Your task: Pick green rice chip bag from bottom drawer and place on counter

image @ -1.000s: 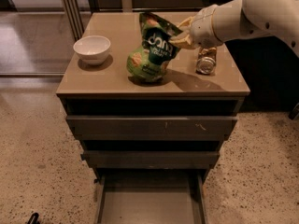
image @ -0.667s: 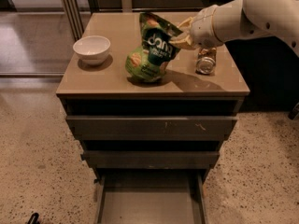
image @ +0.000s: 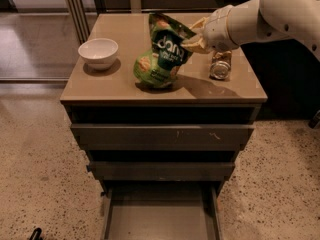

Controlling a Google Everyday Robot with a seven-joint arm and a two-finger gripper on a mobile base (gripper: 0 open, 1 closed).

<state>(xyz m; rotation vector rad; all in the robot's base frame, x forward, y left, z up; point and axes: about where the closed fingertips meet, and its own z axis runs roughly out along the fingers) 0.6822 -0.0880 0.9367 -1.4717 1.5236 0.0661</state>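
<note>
At the left of the glossy tan counter (image: 125,91) sits a white bowl (image: 98,51), well apart from the other items. Near the middle of the counter, the green rice chip bag (image: 159,54) stands on its lower end, tilted, with its crinkled top leaning to the right. A dark green patch on its front carries white lettering that looks to begin "dan"; the smaller print beneath cannot be read, and tan round chips are pictured at its lower left. The gripper (image: 190,40) meets the bag's upper right corner, its tan fingers (image: 199,34) spread apart. Just beside and below the gripper, a metal can (image: 220,65) lies on its side on the counter, its label unreadable. The robot's white arm (image: 260,14) reaches in from the upper right. Under the counter, the two upper drawers (image: 160,134) show grey-brown fronts, while the bottom drawer (image: 160,219) is pulled out over the speckled floor (image: 40,149), showing its flat grey base.
</note>
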